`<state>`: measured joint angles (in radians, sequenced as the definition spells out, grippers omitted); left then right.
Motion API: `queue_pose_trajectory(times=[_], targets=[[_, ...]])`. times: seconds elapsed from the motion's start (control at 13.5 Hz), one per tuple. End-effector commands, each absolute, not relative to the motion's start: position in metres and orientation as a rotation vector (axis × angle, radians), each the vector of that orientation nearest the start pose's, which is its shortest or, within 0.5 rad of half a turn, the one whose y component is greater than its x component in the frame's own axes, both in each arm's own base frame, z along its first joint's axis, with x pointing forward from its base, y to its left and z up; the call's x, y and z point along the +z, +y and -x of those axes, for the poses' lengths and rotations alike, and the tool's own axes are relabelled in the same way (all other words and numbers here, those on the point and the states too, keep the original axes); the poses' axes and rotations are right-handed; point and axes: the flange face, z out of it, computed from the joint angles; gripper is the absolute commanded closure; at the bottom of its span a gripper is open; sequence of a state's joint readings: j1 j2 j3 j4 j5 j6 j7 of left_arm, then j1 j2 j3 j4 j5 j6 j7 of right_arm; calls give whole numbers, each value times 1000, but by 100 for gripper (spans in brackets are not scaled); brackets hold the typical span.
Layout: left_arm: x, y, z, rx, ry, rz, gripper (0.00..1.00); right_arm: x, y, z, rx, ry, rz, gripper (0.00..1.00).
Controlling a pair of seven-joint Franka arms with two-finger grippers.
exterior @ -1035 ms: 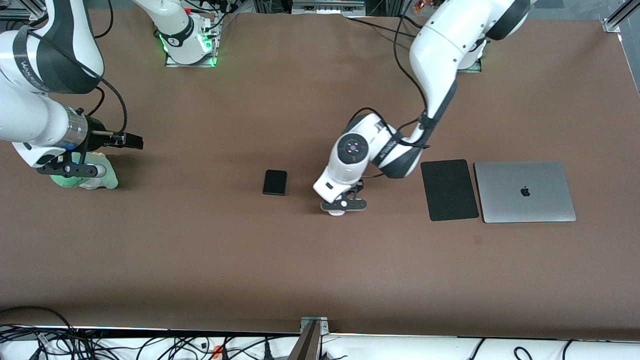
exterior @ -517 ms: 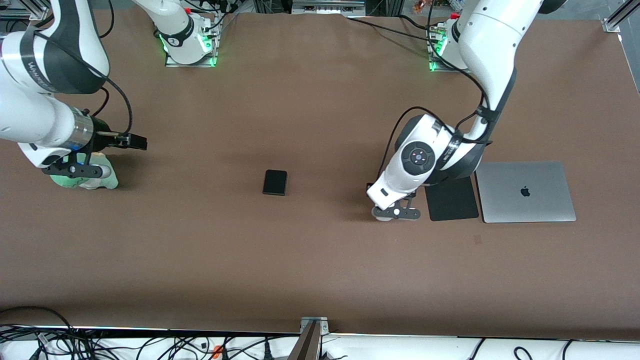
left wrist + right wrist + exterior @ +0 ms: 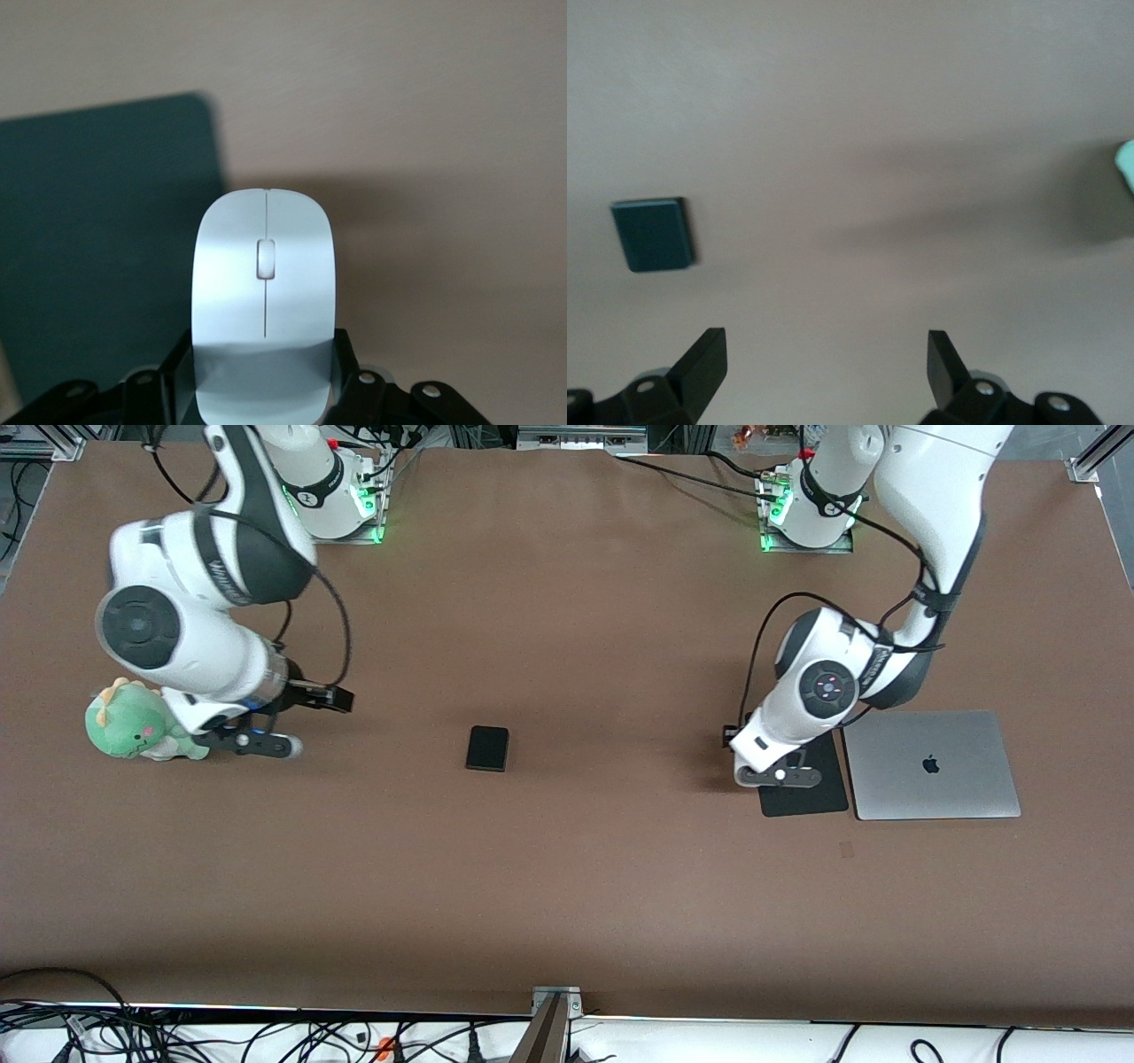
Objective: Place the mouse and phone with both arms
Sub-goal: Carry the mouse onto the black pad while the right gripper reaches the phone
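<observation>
In the front view the left gripper [image 3: 780, 774] hung over the edge of the black mat [image 3: 811, 795] that lay just beside the closed laptop [image 3: 930, 764] toward the left arm's end of the table [image 3: 567, 886], and the mouse itself was hidden under the wrist there. The phone [image 3: 488, 747] lay flat near the middle of the table, well apart from both grippers, its long axis running toward the front camera and away from it. The right gripper [image 3: 252, 742] was high over bare table just beside the green plush dinosaur [image 3: 133, 729]. In the left wrist view the mouse [image 3: 263, 297] sat clamped at its rear flanks between the black fingers [image 3: 350, 363], its long axis pointing straight out from the gripper and its nose with the grey seam and scroll wheel over the mat's edge. It looked light, rigid and glossy, so a side grip low on its widest part seemed soundest, since the smooth shell could slip. In the right wrist view the right gripper's fingers [image 3: 707, 356] stood wide apart and held nothing, with the phone ahead and off to one side; the phone looked thin, stiff and slick, best taken across its short width
</observation>
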<state>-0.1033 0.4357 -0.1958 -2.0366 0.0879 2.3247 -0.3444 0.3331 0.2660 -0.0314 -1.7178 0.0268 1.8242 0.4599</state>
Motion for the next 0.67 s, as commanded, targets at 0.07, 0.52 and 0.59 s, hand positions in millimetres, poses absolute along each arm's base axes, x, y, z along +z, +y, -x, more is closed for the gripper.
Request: queue_pose_trajectory(times=[0.07,0.52,0.59], targets=[[222,-135,-536,233,-45,3093,63,384,253,-591,157,304,3116,0],[199,-86,-553,205,-152,3110,57,307,347,-573,32,97,3102,0],[198,-83,-561,180,-134,3103,57,293,351,-571,33,81,3107,0]])
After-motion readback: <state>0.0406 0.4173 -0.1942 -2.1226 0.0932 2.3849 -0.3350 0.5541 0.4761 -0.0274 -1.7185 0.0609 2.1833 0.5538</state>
